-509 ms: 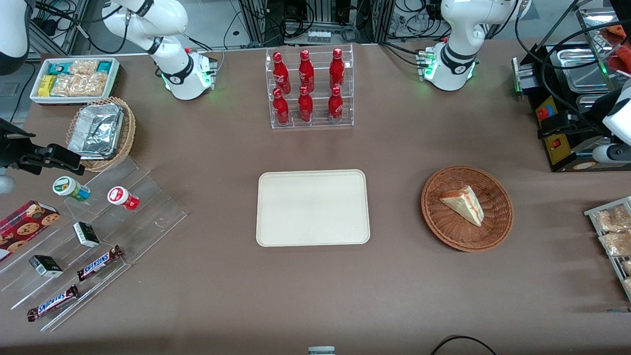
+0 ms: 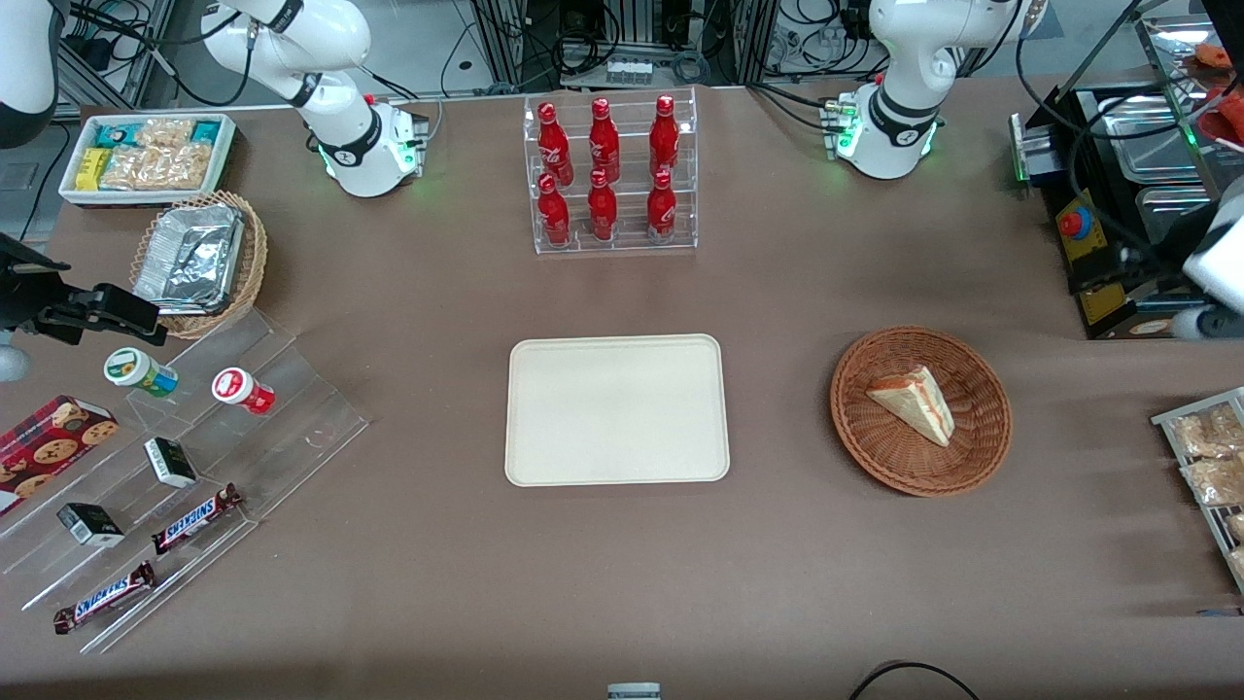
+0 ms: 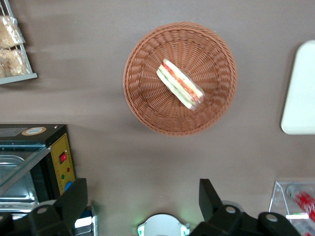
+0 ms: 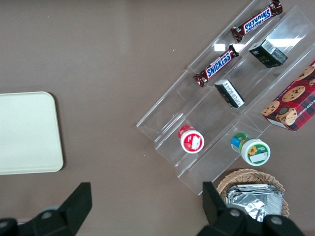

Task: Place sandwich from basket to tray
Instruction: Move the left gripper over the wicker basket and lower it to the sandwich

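Observation:
The sandwich [image 2: 914,402] [image 3: 179,84], a white wedge with red and green filling, lies in the round reddish-brown basket [image 2: 972,457] [image 3: 147,64]. The flat cream tray [image 2: 616,409] [image 3: 300,93] sits bare beside the basket, toward the parked arm's end. My gripper [image 3: 141,199] hangs open and holds nothing, high above the table, well apart from the basket and farther from the front camera than it. In the front view the arm's wrist [image 2: 1210,267] shows, at the working arm's end.
A black control box [image 2: 1088,243] [image 3: 61,157] with a red button stands near the gripper. A rack of snack packets [image 2: 1205,457] [image 3: 15,44] sits at the working arm's end. A clear rack of red bottles [image 2: 610,175] stands farther back than the tray.
In the front view the working arm's wrist has shifted slightly downward. Sandwich, basket and tray have not moved.

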Available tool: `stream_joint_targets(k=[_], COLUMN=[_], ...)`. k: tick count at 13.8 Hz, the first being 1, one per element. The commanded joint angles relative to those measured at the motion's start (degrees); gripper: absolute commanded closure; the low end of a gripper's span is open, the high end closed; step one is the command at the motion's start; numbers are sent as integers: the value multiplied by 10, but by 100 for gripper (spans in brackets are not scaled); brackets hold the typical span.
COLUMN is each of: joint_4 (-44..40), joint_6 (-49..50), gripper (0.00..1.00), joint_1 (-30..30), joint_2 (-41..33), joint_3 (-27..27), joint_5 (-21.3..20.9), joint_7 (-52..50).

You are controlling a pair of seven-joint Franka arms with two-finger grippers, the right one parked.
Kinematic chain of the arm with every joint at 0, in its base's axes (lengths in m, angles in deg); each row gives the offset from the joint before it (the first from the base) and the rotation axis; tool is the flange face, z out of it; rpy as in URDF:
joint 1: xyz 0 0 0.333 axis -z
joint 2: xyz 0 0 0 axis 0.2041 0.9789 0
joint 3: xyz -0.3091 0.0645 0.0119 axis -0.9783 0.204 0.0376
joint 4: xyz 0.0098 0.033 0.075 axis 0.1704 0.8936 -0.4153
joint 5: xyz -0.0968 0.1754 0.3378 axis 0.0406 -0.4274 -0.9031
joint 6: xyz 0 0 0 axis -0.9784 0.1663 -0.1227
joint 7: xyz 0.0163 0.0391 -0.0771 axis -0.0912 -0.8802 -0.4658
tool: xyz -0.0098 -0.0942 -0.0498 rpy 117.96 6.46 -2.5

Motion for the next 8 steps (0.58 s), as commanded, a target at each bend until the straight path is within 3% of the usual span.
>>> stream_joint_targets(k=[1, 5, 8], joint_4=[29, 58, 116], joint_6=[-58, -142, -239], gripper=[0, 0, 0], joint_1=[2, 10, 53], joint_2=[35, 100, 114], joint_3=[1, -1, 0], joint_5=[-12, -1, -8], joint_7=[-59, -200, -359])
